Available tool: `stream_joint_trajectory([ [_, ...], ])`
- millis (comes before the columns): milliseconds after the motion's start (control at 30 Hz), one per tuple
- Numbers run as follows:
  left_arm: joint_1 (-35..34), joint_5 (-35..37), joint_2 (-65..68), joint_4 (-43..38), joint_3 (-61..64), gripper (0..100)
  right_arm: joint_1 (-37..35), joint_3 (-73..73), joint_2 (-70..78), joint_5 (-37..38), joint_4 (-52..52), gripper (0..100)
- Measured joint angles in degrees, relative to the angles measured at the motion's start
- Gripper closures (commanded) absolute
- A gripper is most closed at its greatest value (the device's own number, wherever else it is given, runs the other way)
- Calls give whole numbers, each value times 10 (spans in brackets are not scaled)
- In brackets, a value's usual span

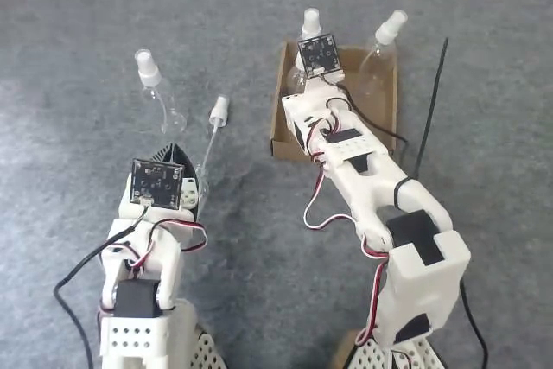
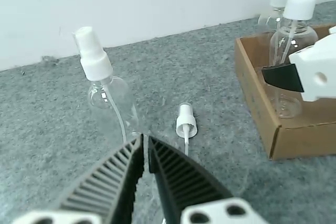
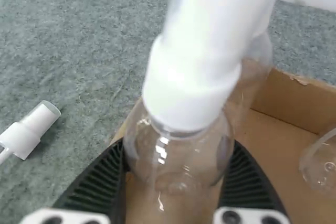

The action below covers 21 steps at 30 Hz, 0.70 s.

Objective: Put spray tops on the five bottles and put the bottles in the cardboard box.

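The right claw (image 3: 176,174) is clenching around the clear belly of a capped bottle (image 3: 181,140), one black finger pressing on each side of it. Seen from the high view, this bottle is standing inside the cardboard box (image 1: 278,111), against the box's nine o'clock wall (whether its base is resting on the box floor I cannot tell). The box is sitting at about one o'clock from the middle of the grey carpet (image 1: 78,179). A second bottle (image 1: 378,65), also wearing a spray top, is leaning in the box toward its two o'clock corner, apart from the gripped one.

The left claw (image 2: 146,153) is hovering low at about nine o'clock from the carpet's middle. Its ribbed jaws are drawn almost together, with only a slit between them and nothing visibly caught there. A third bottle (image 2: 107,95), capped, is standing on the carpet at eleven o'clock from this claw. A loose spray top (image 2: 186,121) is lying on the carpet at one o'clock from the claw, between the third bottle and the box, its thin tube trailing back past the claw's fingers.
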Motion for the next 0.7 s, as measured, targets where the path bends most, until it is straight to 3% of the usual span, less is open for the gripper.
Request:
stream_joint_trajectory([
  [300,0,0,0,0,0,988,0,0,0,8,0,857],
  [533,0,0,0,0,0,988,0,2,0,11,3,708],
  [700,0,0,0,0,0,988,3,4,2,14,18,708],
])
